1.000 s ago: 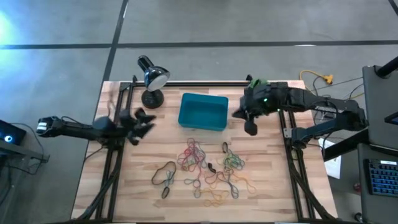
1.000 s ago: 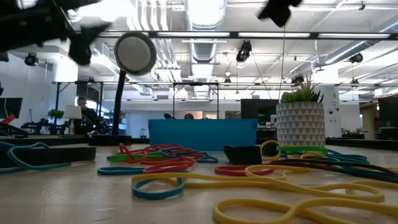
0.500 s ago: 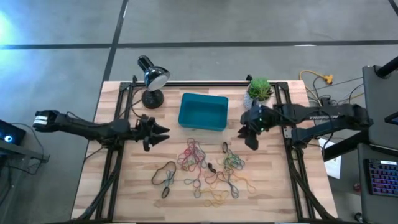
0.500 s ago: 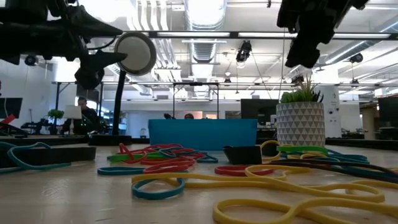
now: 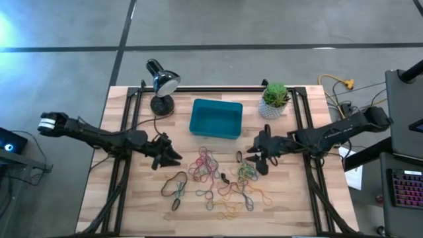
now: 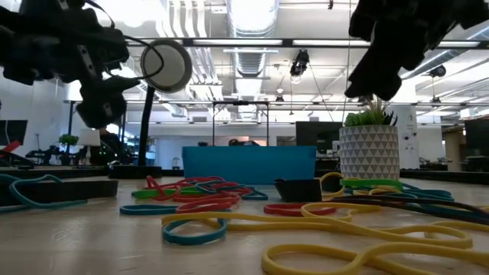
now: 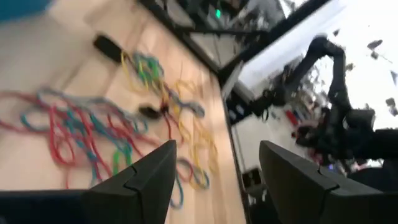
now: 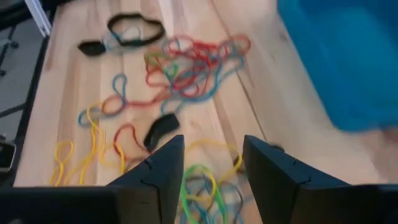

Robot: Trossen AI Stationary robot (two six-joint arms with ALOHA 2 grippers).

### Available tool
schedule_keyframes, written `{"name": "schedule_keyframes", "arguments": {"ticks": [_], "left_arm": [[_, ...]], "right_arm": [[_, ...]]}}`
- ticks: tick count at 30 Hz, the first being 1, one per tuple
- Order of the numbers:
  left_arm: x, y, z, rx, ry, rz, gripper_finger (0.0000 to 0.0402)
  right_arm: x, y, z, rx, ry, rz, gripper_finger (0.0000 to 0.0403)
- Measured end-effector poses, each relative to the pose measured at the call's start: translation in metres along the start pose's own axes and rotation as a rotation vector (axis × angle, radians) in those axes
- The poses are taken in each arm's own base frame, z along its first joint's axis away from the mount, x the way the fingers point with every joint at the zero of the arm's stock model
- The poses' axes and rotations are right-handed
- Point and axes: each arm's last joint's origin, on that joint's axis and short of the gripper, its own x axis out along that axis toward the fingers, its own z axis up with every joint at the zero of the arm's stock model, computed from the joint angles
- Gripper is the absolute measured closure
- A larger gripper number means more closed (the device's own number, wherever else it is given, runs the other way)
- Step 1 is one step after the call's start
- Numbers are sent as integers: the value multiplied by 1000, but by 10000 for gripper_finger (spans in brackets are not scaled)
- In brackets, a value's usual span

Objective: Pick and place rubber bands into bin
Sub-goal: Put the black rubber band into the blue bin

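The table [image 5: 291,211] is pale wood planks with a smooth matt finish. The bin [image 5: 216,119] looks like smooth teal plastic. The rubber bands [image 5: 210,166] are thin, dull elastic. The pot [image 6: 369,152] is white with a faceted, matt surface. The lamp [image 5: 160,84] has a glossy head.

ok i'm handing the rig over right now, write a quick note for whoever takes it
Left gripper: open, empty, above the table at the left edge of the rubber bands.
Right gripper: open, nothing between its fingers, above the right side of the pile.
Bin: at the back centre of the table, between the desk lamp and the plant pot. No band can be made out inside it from above.
Bands: all that show lie loose on the wood in front of the bin, with a separate dark loop to the left.
Done: nothing visibly binned.
Left: pick the bands and drop them in the bin.
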Motion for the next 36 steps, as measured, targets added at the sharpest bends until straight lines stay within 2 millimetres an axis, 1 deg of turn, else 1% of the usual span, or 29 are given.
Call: {"name": "schedule_keyframes", "arguments": {"ticks": [5,11,13,16,20,25,31,36], "left_arm": [[9,-17,1,24,152,70,188],[17,-43,9,112,357,242,188],[18,-48,8,141,398,310,188],[24,-51,1,192,423,393,188],[39,-47,-15,258,450,496,188],[60,-33,-37,311,545,612,188],[81,-20,-49,334,603,707,188],[93,-12,-57,321,624,760,188]], "right_arm": [[-5,8,2,-18,-45,-15,263],[-5,9,1,-9,-40,-14,278],[-5,8,0,-10,-37,-16,282],[-5,8,0,-22,-40,-23,287],[-5,8,0,-25,-48,-39,294],[-5,8,-1,-29,-47,-38,300],[-5,8,-1,-30,-47,-38,305],[-5,8,-1,-30,-47,-38,303]]}}
